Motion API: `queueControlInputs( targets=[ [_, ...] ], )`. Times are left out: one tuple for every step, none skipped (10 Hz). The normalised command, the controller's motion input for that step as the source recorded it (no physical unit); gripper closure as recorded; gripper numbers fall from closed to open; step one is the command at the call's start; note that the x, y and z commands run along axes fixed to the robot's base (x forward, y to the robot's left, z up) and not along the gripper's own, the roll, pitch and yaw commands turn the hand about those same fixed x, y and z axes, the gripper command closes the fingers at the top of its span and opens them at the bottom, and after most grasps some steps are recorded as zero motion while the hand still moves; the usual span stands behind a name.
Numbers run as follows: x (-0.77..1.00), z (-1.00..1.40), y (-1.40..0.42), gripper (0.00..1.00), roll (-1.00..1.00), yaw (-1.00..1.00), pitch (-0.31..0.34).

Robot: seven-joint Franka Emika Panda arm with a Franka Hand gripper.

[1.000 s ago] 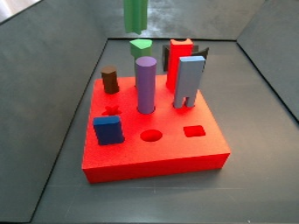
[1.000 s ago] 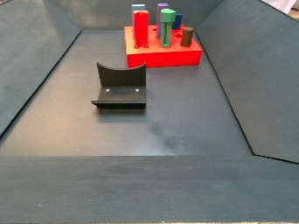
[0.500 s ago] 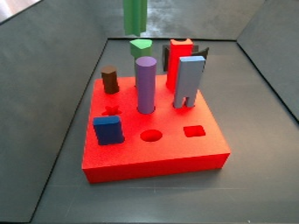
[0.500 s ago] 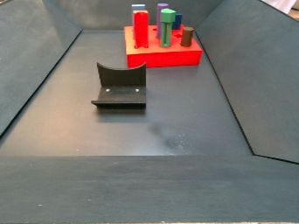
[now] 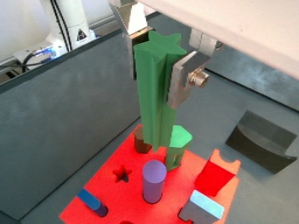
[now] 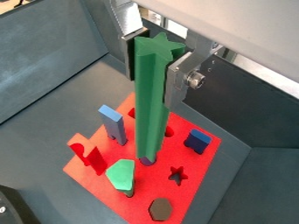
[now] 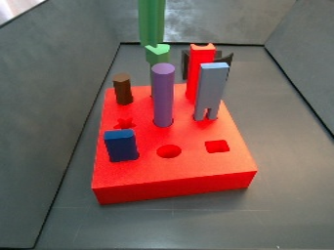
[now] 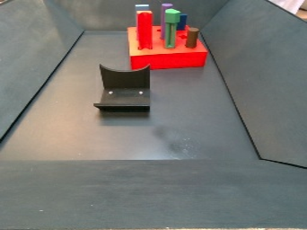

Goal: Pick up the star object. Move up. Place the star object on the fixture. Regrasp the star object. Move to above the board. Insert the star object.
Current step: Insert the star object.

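green star object point(image 5: 156, 105) hangs upright above the red board point(image 7: 170, 171), clamped near its top between the 2 silver fingers point(image 5: 177, 79) of the gripper point(image 6: 152, 54) in both wrist views. in a side view its lower end sits over the far part of the board, just above the short light-green piece point(image 7: 158, 49). the fixture point(image 8: 124, 88) stands on the floor, well apart from the board.

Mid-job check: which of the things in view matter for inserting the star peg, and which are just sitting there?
In play:
- star object, held upright in the gripper above the board
- board, star hole open
- fixture, now bare

Bystanders on the board:
- purple cylinder
- short light-green piece
- brown peg
- blue block
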Motion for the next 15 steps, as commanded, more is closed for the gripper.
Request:
queueControlInputs(
  targets=[
    [0.0,-0.13,0.0,1.0,-0.07,0.0,-0.071],
    [0.0,-0.12,0.0,1.0,-0.07,0.0,-0.071],
    [0.0,-0.12,0.0,1.0,-0.07,0.0,-0.076],
    [0.0,-0.11,0.0,1.0,-0.08,0.0,-0.084],
    [0.0,-0.11,0.0,1.0,-0.08,0.0,-0.084],
    [0.0,-0.11,0.0,1.0,-0.07,0.0,-0.079],
    [0.0,-0.1,0.0,1.0,-0.07,0.0,-0.073],
    [0.0,-0.1,0.0,1.0,-0.07,0.0,-0.071],
    [0.0,-0.1,0.0,1.0,-0.06,0.0,-0.06],
    [0.0,-0.07,0.0,1.0,-0.05,0.0,-0.044],
    [0.0,0.0,0.0,1.0,-0.01,0.0,0.0],
    [0.0,-0.15,-0.1,1.0,0.0,0.0,0.0],
    [0.11,-0.33,0.0,1.0,-0.18,-0.17,0.096],
    [0.0,-0.36,0.0,1.0,-0.28,-0.65,0.154],
    [0.0,-0.03,0.0,1.0,-0.14,-0.4,0.053]
  ],
)
